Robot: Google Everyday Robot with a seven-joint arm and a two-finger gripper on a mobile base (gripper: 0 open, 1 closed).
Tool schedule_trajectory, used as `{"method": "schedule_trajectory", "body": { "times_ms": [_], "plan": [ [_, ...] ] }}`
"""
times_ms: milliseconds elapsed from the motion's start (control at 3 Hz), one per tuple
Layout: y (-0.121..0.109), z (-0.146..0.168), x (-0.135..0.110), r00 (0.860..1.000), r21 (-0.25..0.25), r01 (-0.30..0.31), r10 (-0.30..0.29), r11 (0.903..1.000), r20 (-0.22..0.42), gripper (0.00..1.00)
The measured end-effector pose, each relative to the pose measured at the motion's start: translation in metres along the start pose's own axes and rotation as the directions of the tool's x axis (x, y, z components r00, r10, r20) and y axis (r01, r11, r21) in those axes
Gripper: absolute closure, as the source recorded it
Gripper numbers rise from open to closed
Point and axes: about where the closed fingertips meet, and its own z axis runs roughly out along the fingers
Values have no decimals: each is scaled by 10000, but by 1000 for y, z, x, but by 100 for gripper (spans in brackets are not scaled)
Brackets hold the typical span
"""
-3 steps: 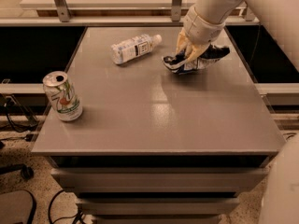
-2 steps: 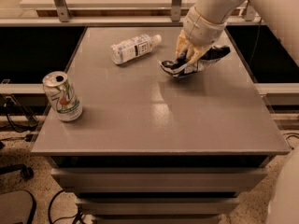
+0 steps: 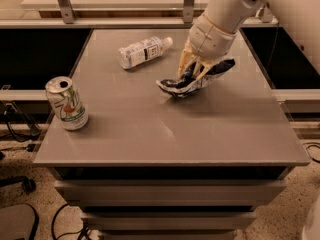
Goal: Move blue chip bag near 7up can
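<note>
So the gripper (image 3: 194, 75) sits over the far right part of the grey table (image 3: 200, 139), its yellowish fingers (image 3: 186, 64) pinching the blue chip bag (image 3: 174, 85). The bag sticks out both sides of the gripper, crumpled, its low end right at the tabletop; can't tell if it touches. The 7up can (image 3: 66, 104) stands upright well apart from the gripper, off to its left in the view and nearer the camera, by the table's edge. A clear plastic bottle (image 3: 144, 50) lies on its side near the gripper, left of it and a bit further back.
</note>
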Motion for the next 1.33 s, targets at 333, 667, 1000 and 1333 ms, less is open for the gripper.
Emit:
{"method": "schedule_trajectory", "body": {
  "times_ms": [333, 667, 1000, 1333],
  "plan": [
    [-9, 15, -37, 9909, 137, 1064, -1072, 9942, 819, 100],
    [-12, 17, -35, 9911, 240, 1067, -1082, 9940, 772, 100],
    [-19, 18, -43, 9797, 488, 1732, -1772, 9837, 943, 100],
    [-24, 16, -61, 9498, 816, 2809, -2892, 9563, 1192, 100]
  ]
}}
